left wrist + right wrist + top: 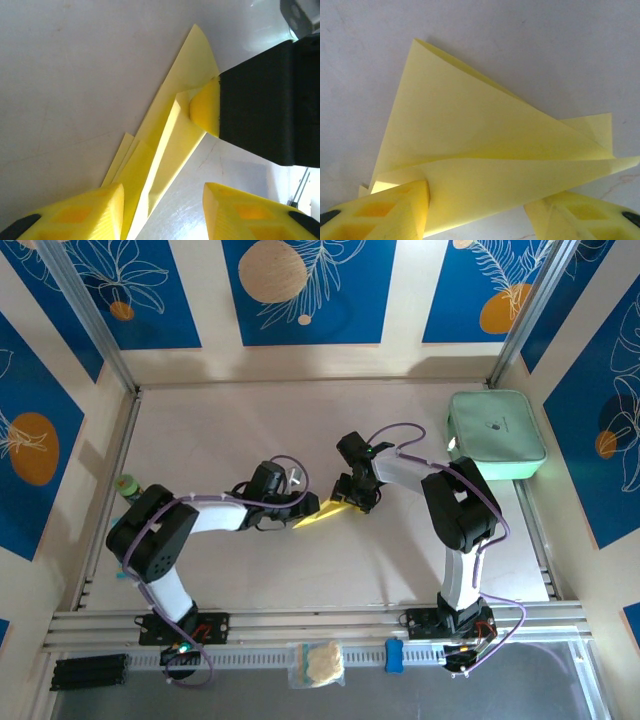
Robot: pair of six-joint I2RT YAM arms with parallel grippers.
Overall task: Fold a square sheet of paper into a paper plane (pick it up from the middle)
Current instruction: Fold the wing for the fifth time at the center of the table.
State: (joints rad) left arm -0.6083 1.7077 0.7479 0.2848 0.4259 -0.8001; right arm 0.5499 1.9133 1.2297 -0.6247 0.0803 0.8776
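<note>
Cream wad in clear bag [318, 662] on near rail. Mid-table [220, 420]: yellow paper [325, 512], part-folded to pointed dart shape, flaps standing up, between 2 pincers. Left pincer [162, 195] apart, gripping nothing, paper edge just beside 1 finger. Right pincer [476, 200] apart, astride paper, 1 pad [204, 107] touching fold. Mint-green case [497, 433] far right, well apart.
</note>
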